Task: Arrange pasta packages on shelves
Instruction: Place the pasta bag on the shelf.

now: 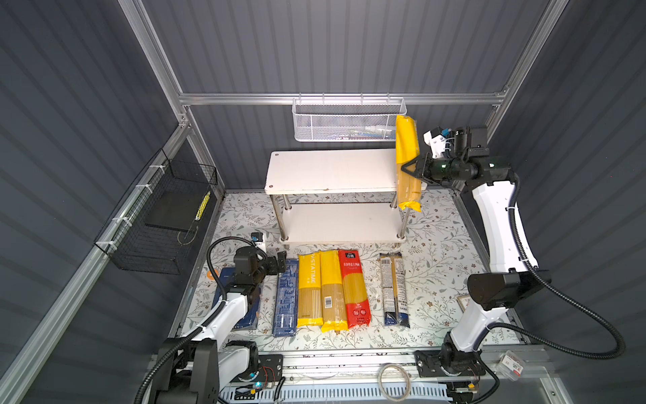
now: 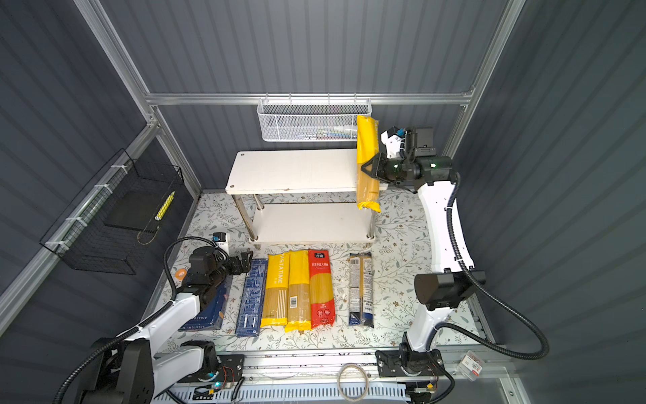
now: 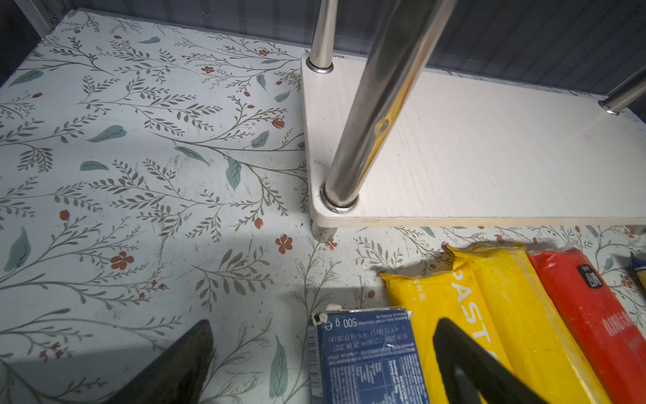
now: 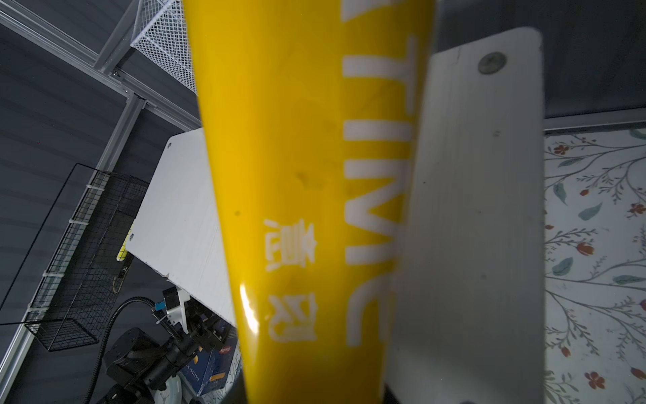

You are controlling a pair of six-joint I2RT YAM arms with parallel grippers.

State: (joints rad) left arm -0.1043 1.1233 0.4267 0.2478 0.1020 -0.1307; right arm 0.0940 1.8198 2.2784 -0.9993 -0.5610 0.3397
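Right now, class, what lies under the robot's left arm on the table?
A wide dark-blue pasta box lies flat on the floral table beneath the left arm. Only its near end and a far corner show; the arm covers the rest.

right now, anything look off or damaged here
The narrow blue box has a torn corner, white card showing, at its end nearest the shelves. Otherwise only the yellow bag in the right gripper is off the table, held over the top shelf's right end.
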